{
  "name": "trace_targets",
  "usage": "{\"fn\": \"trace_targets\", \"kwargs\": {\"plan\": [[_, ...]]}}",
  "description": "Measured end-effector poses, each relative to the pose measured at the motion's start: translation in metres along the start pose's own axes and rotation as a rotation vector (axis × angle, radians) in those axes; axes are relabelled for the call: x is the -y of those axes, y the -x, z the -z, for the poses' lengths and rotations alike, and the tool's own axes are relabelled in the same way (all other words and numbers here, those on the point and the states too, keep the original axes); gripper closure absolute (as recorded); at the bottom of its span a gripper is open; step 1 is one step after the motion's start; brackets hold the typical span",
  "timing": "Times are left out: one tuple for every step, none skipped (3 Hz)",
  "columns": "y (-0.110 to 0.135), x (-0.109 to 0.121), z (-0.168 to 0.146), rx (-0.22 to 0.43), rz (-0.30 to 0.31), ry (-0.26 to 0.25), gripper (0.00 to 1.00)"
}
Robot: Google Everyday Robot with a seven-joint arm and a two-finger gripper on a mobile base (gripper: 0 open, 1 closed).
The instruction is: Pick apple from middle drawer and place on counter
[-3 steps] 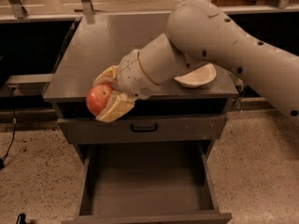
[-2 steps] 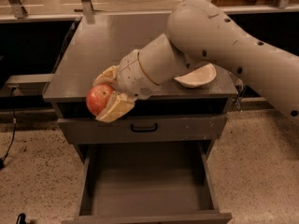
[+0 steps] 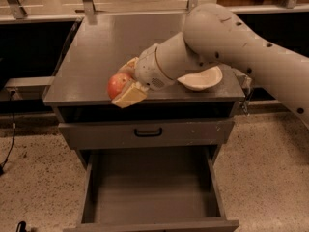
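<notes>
My gripper (image 3: 121,83) is shut on the apple (image 3: 117,85), a red-orange fruit held between its cream fingers (image 3: 129,95). It hangs over the front edge of the counter (image 3: 96,47), left of centre. The middle drawer (image 3: 152,187) is pulled out wide below, with a bare grey floor. My arm reaches in from the upper right across the counter.
A cream-white bowl (image 3: 203,79) sits on the counter's front right, partly behind my arm. A shallower grey drawer with a black loop handle (image 3: 148,132) is just under the counter. Speckled beige floor (image 3: 34,178) lies on both sides. A black cable runs at the left.
My gripper with the apple has moved back and right, from in front of the counter's edge to over its front part.
</notes>
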State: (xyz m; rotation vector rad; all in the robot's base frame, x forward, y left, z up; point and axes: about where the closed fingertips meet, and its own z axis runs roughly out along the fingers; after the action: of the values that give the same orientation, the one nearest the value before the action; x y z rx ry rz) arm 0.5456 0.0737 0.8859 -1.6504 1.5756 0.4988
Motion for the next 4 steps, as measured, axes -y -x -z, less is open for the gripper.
{"fn": "trace_targets", "kwargs": {"plan": [[-0.019,0.05,-0.02,-0.067,-0.094,-0.02,1.0],[-0.034,0.091,-0.051,-0.118,-0.127,0.036,1.0],[-0.042,0.126,-0.069,-0.13,-0.136,0.06,1.0],[-0.039,0.145,-0.08,-0.139,-0.105,0.054,0.82]]}}
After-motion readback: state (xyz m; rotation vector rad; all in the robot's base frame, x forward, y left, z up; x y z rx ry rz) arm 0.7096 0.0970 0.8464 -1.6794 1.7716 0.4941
